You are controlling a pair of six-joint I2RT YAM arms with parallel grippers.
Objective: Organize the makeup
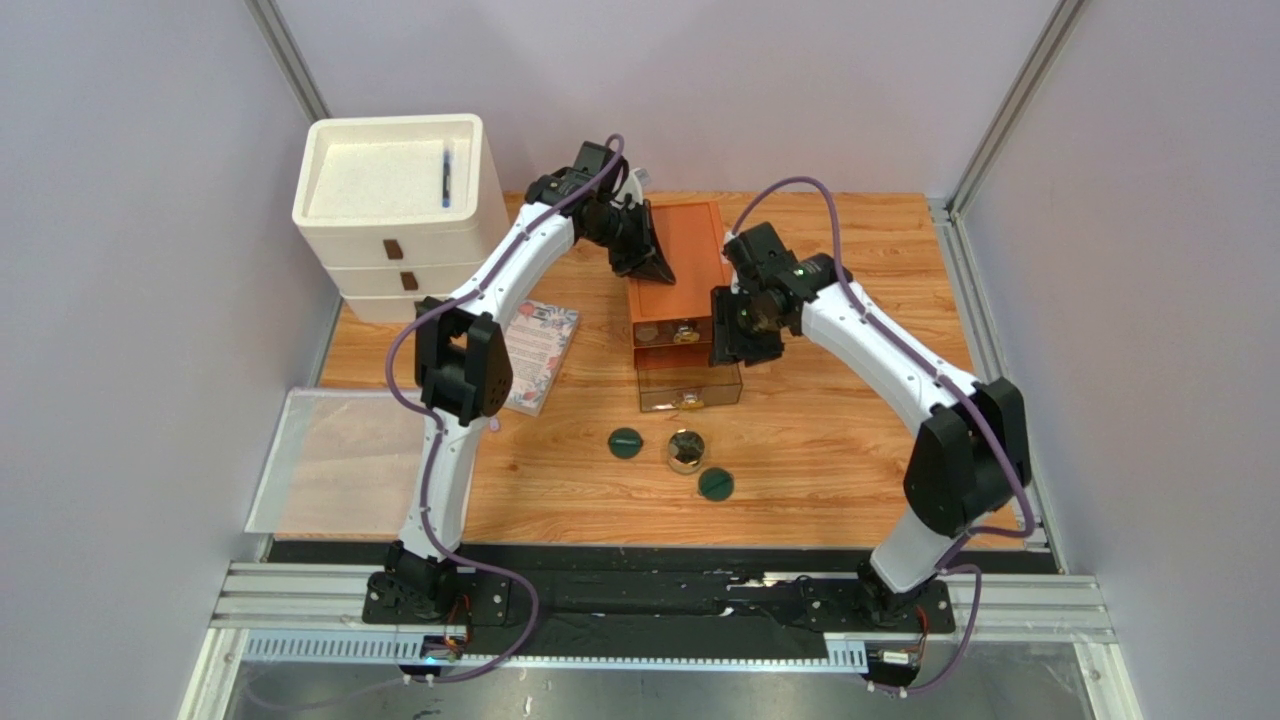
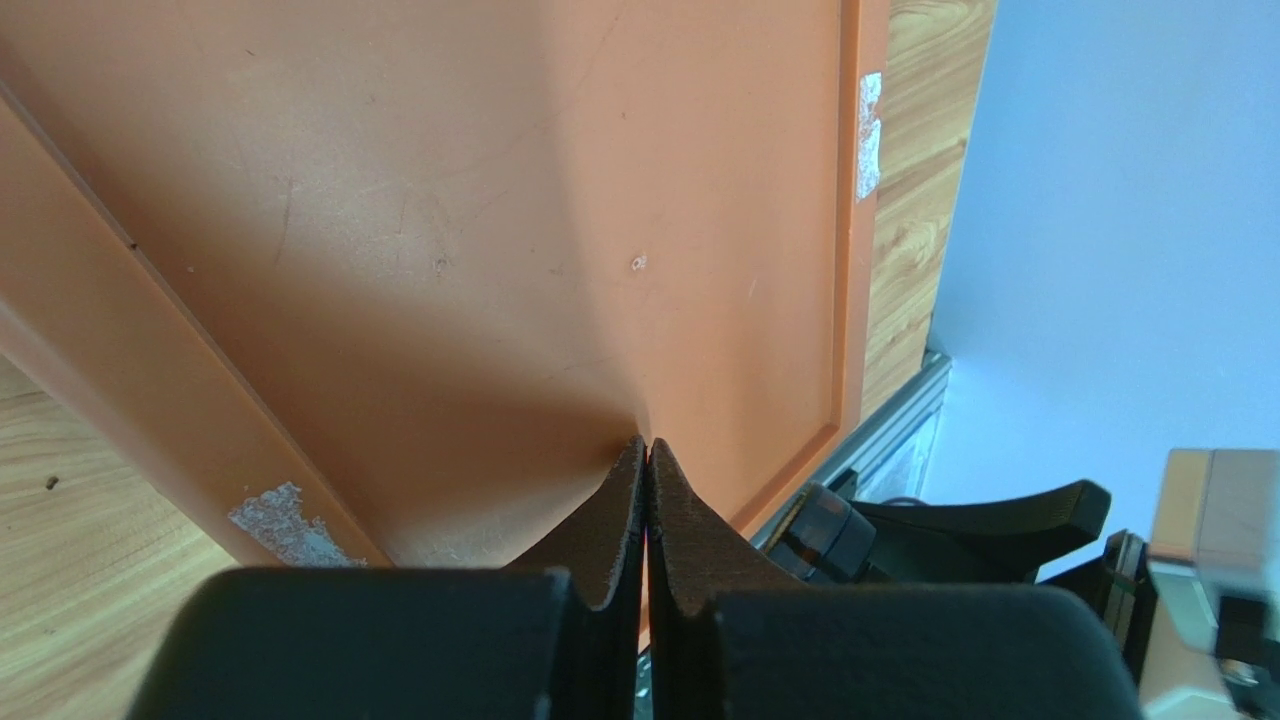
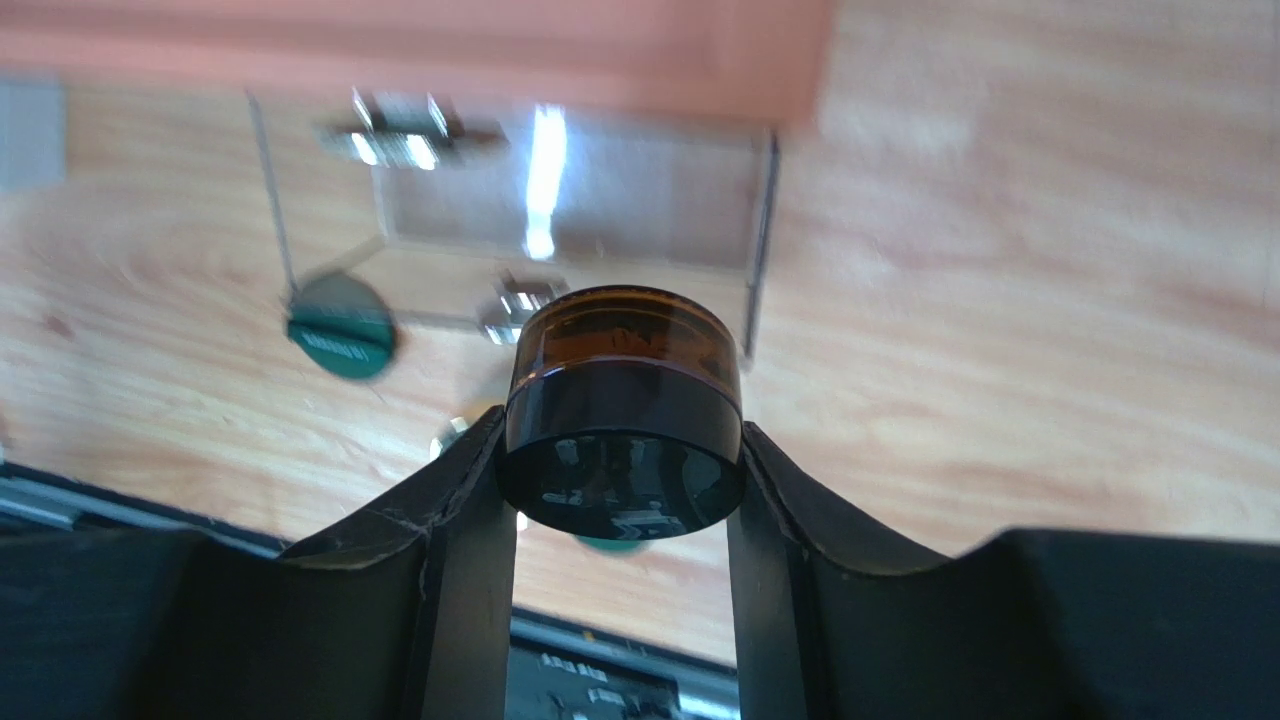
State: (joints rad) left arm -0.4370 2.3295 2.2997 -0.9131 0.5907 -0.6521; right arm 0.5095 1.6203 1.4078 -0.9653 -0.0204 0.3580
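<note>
The step in hand is stowing the dark round jar (image 3: 624,375). The right hand (image 3: 619,438) holds it clamped between both fingers, cap toward the wrist camera, lifted off the desk (image 1: 842,435) and hanging beside the right side of the orange-brown drawer box (image 1: 679,255). That box stands midway along the far edge of the desk. From its near face a clear drawer (image 1: 688,383) is drawn out toward the near edge, and in the right wrist view it lies just behind the jar.

The left hand (image 2: 646,450) is shut with nothing between its fingers, the tips pressed onto the box's top. I read this as bracing the box so it does not slide.

The rest of the makeup in sight lies loose in the middle of the desk, nearer the near edge than the box. One green compact (image 1: 625,443) is on the left, the gold-rimmed compact (image 1: 685,450) is beside it, and the second green compact (image 1: 715,483) is a little nearer and to the right. All three are well apart from the hands.

The task looks early on, with one item in transit and three left to collect. The next move calls for bringing the jar over the open drawer, inside its walls. It should then be lowered until it rests on the drawer floor, and only then should the fingers spread. The clear rim is hard to see, so clipping it is the likely slip.
</note>
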